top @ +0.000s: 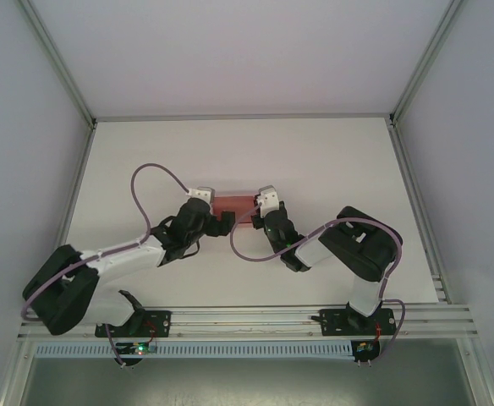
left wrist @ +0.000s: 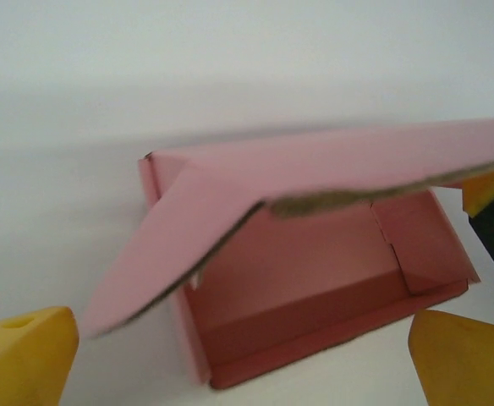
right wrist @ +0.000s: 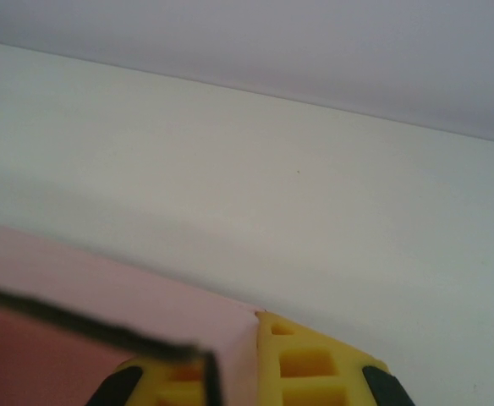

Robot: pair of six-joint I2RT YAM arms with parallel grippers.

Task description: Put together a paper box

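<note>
**Paper box (top: 233, 205) half-built, lid not yet down**

Sits near the middle of the surface (top: 332, 161), between the two arms and well away from every edge. The tray is formed: walls up, with a flap folded inside at the right end. The lid hangs tilted from the far long wall, half over the opening, with its front lip free.

Right gripper (right wrist: 230, 372): fingers closed thin on the box's right end, pink card sandwiched between them. Probably an anchor, so the light card neither skates nor springs open while the other arm works.

Left gripper (left wrist: 243, 359): fingers spread wide, raised over the box's left end, touching nothing. Reads as room left to come in on the lid, either pressing it down or taking its lip for the tuck. The lid looks springy and may not stay down unless pressed along the crease.
</note>
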